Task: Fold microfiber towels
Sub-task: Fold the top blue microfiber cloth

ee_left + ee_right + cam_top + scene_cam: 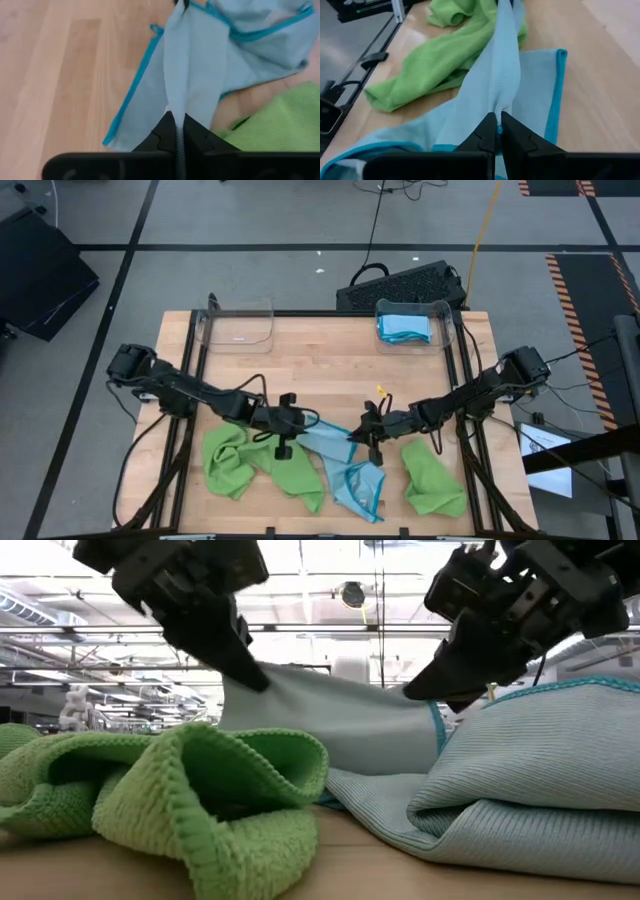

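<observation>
Both end effectors, the left [292, 423] and the right [366, 430], pinch opposite corners of one blue towel [330, 442], whose held edge stretches taut between them while the rest trails onto the worktop [320, 360] toward the near edge, among green towels [250, 460].

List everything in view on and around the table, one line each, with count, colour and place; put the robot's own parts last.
light blue towel: one, light blue with teal edging, front centre of table, stretched between both grippers.
green towels: two, lime green; one crumpled front left, one front right.
clear bins: two, at the table's far edge; left one looks empty, right one holds folded blue towels.
table: one, light wood.
black case: one, on the floor behind the table.
left gripper: jaws shut on the blue towel.
right gripper: jaws shut on the same towel.
</observation>
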